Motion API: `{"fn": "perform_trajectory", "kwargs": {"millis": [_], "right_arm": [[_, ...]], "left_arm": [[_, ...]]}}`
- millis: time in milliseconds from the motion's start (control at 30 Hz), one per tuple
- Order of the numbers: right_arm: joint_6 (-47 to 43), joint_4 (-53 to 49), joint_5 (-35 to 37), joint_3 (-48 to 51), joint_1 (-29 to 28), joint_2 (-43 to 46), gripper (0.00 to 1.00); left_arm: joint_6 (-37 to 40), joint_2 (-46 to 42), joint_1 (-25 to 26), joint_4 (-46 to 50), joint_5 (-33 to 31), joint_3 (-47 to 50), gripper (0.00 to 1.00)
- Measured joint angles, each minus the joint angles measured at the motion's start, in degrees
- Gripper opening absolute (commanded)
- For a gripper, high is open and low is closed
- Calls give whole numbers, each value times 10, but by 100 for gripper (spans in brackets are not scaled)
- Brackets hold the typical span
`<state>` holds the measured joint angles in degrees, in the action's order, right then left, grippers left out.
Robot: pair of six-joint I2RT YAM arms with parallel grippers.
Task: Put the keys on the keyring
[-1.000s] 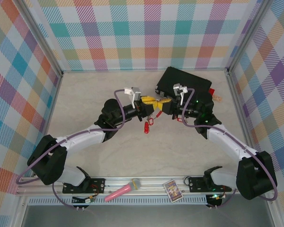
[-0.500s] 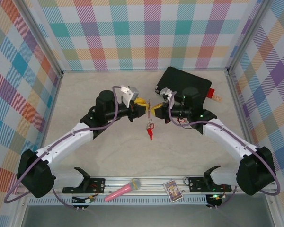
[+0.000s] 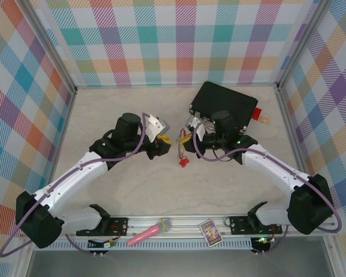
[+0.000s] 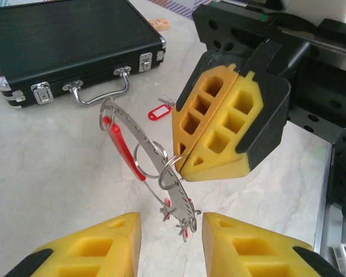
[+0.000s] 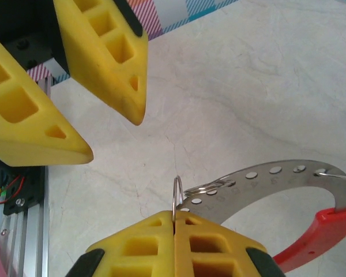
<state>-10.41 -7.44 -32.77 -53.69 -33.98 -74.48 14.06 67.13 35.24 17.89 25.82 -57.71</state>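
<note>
**Keyring hangs between two claws**

The keyring [image 4: 132, 124] is off the counter [image 3: 115, 115], near its middle, a holed metal arc with a red stretch [image 4: 124, 151] along one side. Several small wire rings sit on it. One of them, a loop [image 5: 176, 193], is pinched upright at the tips of the right claw [image 5: 174, 218], which is clenched on that loop alone; the keyring [image 5: 265, 176] curves away beside its fingers.

The left claw [image 4: 171, 219] faces it, released, fingers apart. The keyring's lower end lies in the gap between them, touching neither as far as I can tell. From the right wrist, the left claw [image 5: 112, 137] holds nothing.

A red key [image 3: 183, 162] shows just below the keyring's end; whether it hangs or lies on the counter I cannot tell. Another key [image 4: 157, 112] lies flat on the counter beyond, near the handle of a shut black case [image 4: 63, 40].

From above, the case [image 3: 222, 104] sits right behind the right claw [image 3: 187, 138]. A red block [image 3: 258, 114] lies at its far corner. A pink microphone [image 3: 149, 231] and a small card box [image 3: 209, 232] rest on the near rail, well apart from the work.
</note>
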Motion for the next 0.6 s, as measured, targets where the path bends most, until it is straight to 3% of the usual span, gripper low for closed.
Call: {"fn": "perform_trajectory", "kwargs": {"millis": [600], "right_arm": [[-15,-7,-3,-1,-21,0,0]], "left_arm": [[21,30,6,5,32,1,32]]}}
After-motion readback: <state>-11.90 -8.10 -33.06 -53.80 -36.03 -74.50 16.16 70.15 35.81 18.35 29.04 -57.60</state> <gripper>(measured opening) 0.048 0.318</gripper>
